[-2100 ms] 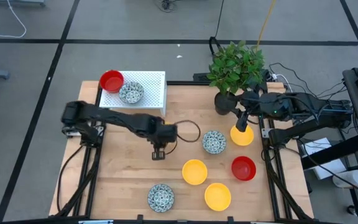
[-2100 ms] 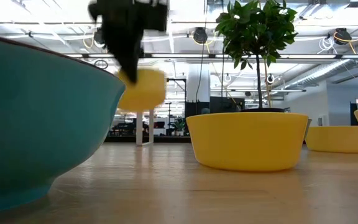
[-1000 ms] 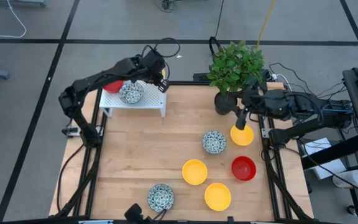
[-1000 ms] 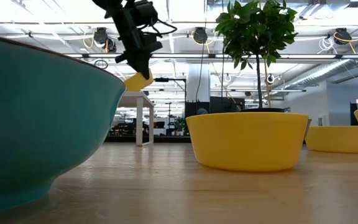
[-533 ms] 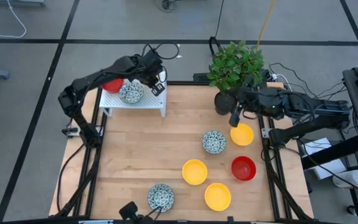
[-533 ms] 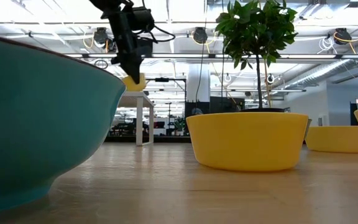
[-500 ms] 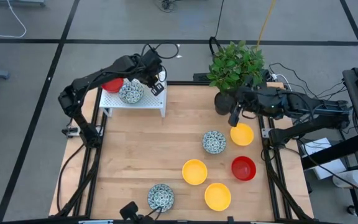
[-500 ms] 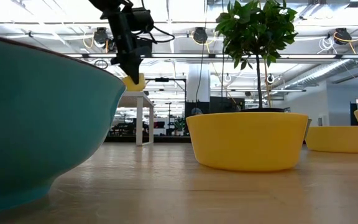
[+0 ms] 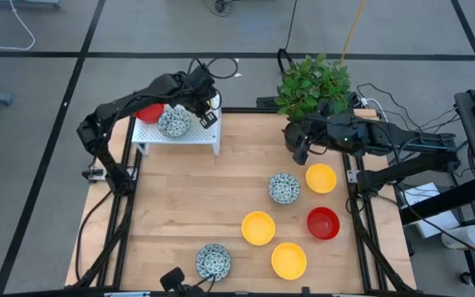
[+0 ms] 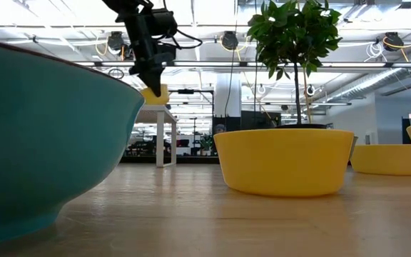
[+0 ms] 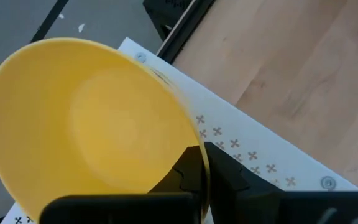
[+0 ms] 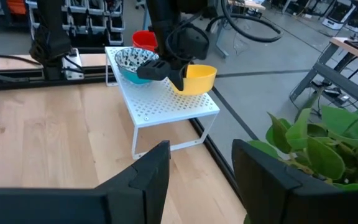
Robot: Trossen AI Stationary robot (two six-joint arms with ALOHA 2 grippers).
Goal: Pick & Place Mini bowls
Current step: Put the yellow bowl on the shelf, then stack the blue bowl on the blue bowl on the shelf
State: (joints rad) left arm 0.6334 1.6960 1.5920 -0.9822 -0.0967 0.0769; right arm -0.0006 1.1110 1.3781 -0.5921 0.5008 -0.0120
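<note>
Pinching the rim of a small plain yellow bowl (image 12: 197, 78) with the closed left end effector (image 12: 178, 76) right above the white perforated shelf (image 12: 166, 102), probably light, stiff and a bit slick so gripping the thin edge, right end effector (image 9: 301, 153) hanging open well off from that shelf.

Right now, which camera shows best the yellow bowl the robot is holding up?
The left wrist view: the held bowl fills it, rim pinched by the left gripper. The right wrist view shows it small over the white shelf. The low view shows a sliver; the high view hides it.
</note>
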